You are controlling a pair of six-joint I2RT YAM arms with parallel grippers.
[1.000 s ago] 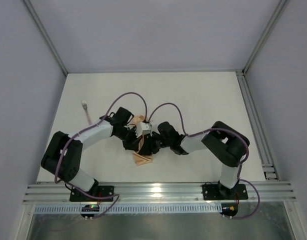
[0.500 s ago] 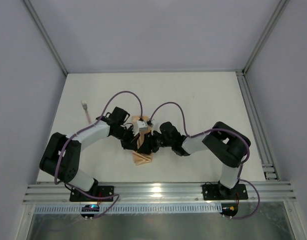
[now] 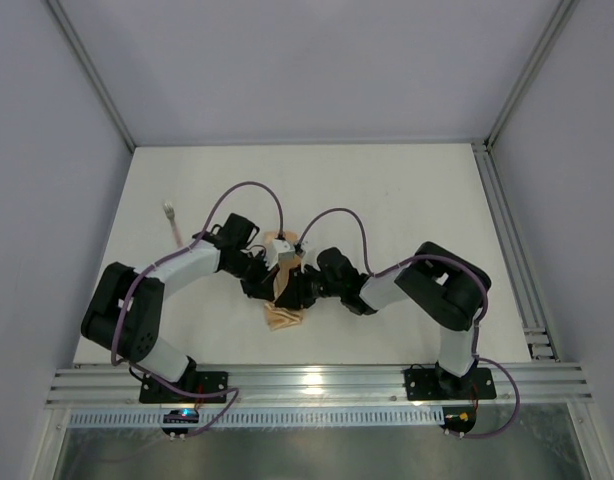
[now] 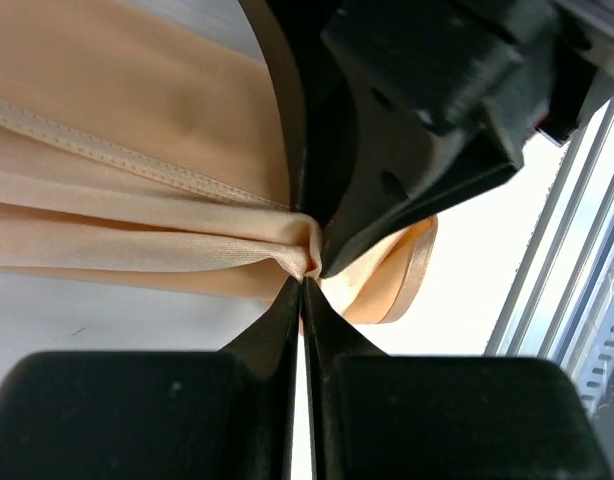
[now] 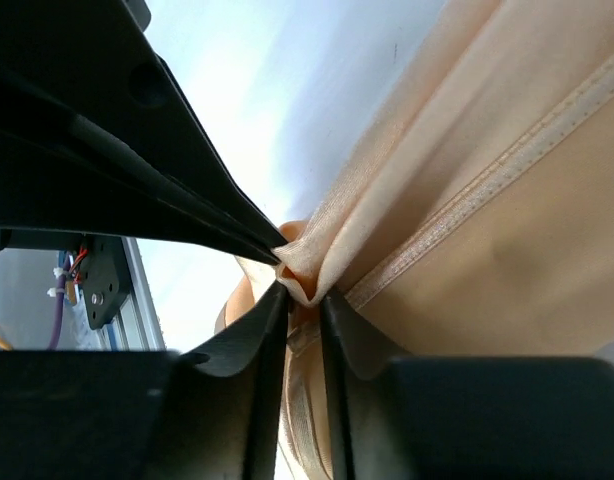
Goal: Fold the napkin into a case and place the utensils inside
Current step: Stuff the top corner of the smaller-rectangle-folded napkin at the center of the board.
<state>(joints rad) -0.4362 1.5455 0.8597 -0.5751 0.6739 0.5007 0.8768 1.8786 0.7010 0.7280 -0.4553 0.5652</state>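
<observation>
Napkin [image 3: 284,319]: peach-orange cloth, satin-smooth with a faint sheen. It lies crumpled at centre-left of the top view, mostly covered by the two wrists. A pale tongue of it shows below them and a scrap above.
Hem: a raised stitched band crossing the cloth diagonally in both wrist views.
Cloth shape: soft pleats run together into one small bunched peak. In the left wrist view, a rounded folded edge curls out just lower right of that peak.
Left gripper [image 4: 305,282]: matte black, wedge-shaped fingers pressed together, their tips nipping the bunched peak of the napkin.
Right gripper [image 5: 304,296]: black tapering fingers drawn close with only a thin slit between them, and a fold of the napkin caught at the tips. It meets the left gripper nose to nose at the same peak.
Utensil [image 3: 173,226]: a slim stick with a pale pink handle and a small whitish head. It lies flat at the left of the top view, well apart from the napkin.
Table [image 3: 407,200]: flat, matte, off-white.
Rail [image 3: 317,382]: ribbed aluminium strip along the bottom of the top view, with both arm bases bolted to it.
Cables [image 3: 249,187]: thin, purple, arching in loops above each wrist.
</observation>
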